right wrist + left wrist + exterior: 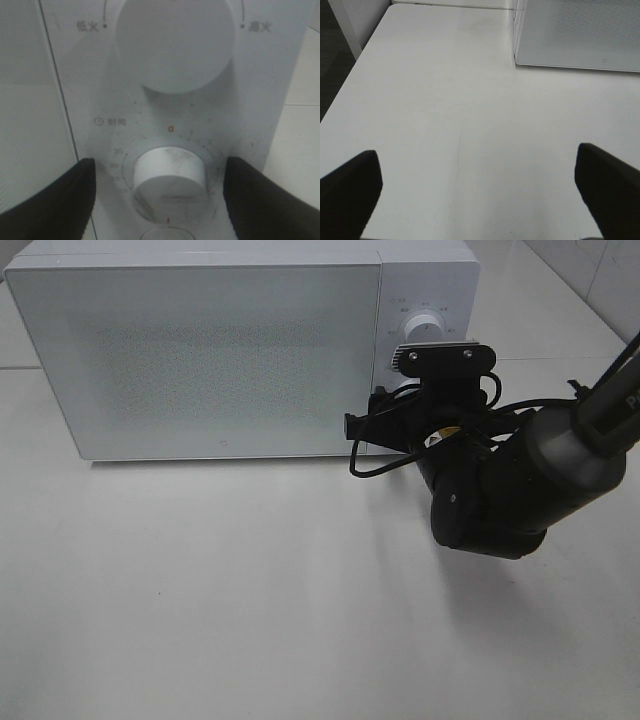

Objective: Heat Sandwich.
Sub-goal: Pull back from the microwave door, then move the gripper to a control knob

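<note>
Sandwich unseen (microwave (200,350) shut); right gripper (160,192) seemingly flanks timer knob (167,172).

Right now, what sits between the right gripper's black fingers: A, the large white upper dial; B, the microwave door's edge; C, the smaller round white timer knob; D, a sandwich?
C: in the right wrist view the black fingers of the right gripper flank the smaller round white timer knob, without touching it.
</note>
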Controlling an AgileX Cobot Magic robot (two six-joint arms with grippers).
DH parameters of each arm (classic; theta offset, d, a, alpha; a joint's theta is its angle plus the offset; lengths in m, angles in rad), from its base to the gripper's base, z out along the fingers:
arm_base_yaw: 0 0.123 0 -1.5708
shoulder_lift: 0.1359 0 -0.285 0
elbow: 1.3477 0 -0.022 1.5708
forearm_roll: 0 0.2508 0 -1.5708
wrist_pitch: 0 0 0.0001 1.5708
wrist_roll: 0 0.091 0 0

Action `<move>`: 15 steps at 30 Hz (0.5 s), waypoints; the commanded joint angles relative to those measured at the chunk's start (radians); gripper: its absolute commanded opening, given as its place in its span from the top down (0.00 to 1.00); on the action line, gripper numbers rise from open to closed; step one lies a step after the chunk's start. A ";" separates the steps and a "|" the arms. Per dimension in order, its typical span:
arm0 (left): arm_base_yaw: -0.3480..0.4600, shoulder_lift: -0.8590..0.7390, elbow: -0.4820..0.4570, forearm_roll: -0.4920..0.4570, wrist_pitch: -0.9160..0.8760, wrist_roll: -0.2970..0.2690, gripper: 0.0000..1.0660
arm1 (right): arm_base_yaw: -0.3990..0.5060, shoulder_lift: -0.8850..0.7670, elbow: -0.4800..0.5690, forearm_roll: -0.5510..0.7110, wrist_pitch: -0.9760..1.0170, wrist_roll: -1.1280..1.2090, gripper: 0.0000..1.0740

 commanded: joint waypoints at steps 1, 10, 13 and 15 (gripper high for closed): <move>0.001 -0.021 0.001 -0.005 -0.009 0.004 0.06 | 0.004 -0.009 -0.014 -0.020 -0.015 -0.011 0.40; 0.001 -0.021 0.001 -0.005 -0.009 0.004 0.06 | 0.004 -0.009 -0.014 -0.015 -0.010 -0.011 0.79; 0.001 -0.021 0.001 -0.005 -0.009 0.004 0.06 | 0.004 -0.009 -0.014 -0.015 -0.012 -0.011 0.90; 0.001 -0.021 0.001 -0.005 -0.009 0.004 0.06 | 0.004 -0.009 -0.014 -0.015 -0.012 -0.011 0.91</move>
